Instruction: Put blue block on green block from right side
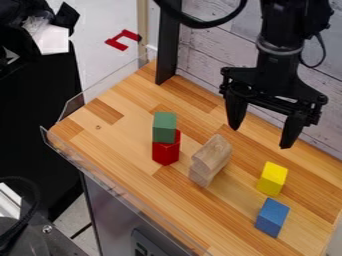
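Spread wide, empty at the pincer (261, 136) — likely to admit the blue block (272, 217) below, bound for the green block (164, 127), left of pincer atop the red block (166, 151).

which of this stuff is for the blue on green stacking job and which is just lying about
For the job:
blue block, to be moved
green block, the spot to stack on
gripper, open above the table

Just lying about:
yellow block
unpainted wood
red block, though it props up the green one
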Robot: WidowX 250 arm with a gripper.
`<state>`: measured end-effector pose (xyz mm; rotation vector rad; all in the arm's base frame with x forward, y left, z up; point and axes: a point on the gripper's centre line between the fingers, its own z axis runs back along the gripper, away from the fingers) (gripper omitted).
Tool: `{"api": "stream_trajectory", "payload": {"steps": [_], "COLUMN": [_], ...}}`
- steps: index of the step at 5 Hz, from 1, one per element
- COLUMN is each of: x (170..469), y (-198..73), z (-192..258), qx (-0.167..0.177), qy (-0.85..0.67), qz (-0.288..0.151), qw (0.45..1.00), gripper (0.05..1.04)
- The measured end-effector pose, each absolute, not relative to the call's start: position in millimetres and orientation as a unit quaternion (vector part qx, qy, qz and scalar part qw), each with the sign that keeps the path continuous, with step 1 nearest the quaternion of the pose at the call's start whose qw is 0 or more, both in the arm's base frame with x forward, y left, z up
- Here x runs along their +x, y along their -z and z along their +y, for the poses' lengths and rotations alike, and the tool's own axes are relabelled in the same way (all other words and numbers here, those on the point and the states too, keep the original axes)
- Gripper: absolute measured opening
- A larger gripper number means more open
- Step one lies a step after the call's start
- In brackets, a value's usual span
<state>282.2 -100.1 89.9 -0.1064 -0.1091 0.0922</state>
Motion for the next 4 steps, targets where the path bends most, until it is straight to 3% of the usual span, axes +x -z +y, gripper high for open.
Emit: {"api": "stream_trajectory", "payload": {"steps": [2, 4], "x": [279, 279], "y": [-61, -44], "z": [-104, -128], "qx": [-0.052, -0.058], "qy": [-0.043, -0.022], "qz": [-0.02, -0.019], "qw": [0.998, 0.998], "gripper": [0.999, 0.999]}}
